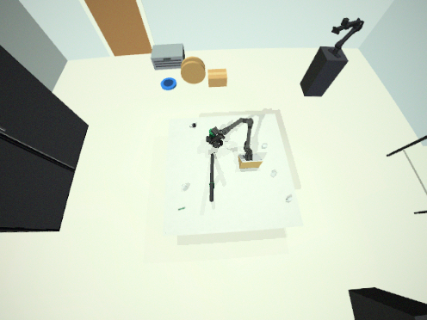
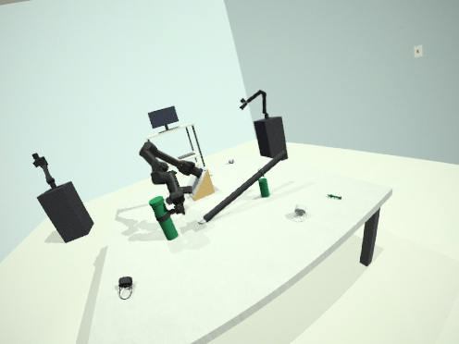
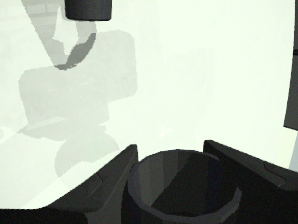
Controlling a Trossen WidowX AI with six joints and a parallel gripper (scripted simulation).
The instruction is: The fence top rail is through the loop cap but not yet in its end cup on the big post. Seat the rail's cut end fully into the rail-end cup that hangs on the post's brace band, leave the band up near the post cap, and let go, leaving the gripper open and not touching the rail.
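Rail short of the cup, cup in the gripper's grasp

The rail [image 1: 212, 172] [image 2: 245, 187] [image 3: 89, 9] lies on the side away from the big post with its cut end just beside the gripper [image 1: 215, 139] [image 2: 179, 212] [image 3: 171, 145] but apart from it. In the top view its long axis runs almost straight down the picture, away from the gripper. The gripper is closed on the rail-end cup [image 3: 150, 172], not on the rail.

Farther out, the big post [image 1: 210, 133] [image 2: 169, 229] stands across the gripper from the rail, the brace band [image 2: 164, 216] around it, below the post cap [image 2: 156, 201].

The exterior view gives what the top view flattens: the rail slopes, cut end low near the surface [image 1: 250, 211] [image 2: 259, 259] [image 3: 175, 100], far end raised beyond the small green post [image 2: 264, 189]. The wrist view alone shows the cup's open mouth, with the rail's end up and to the left of it. I judge that cup and rail need bringing into line before seating; pushing now would likely catch the rim. Whether the cup still hangs true on the band, I cannot tell.
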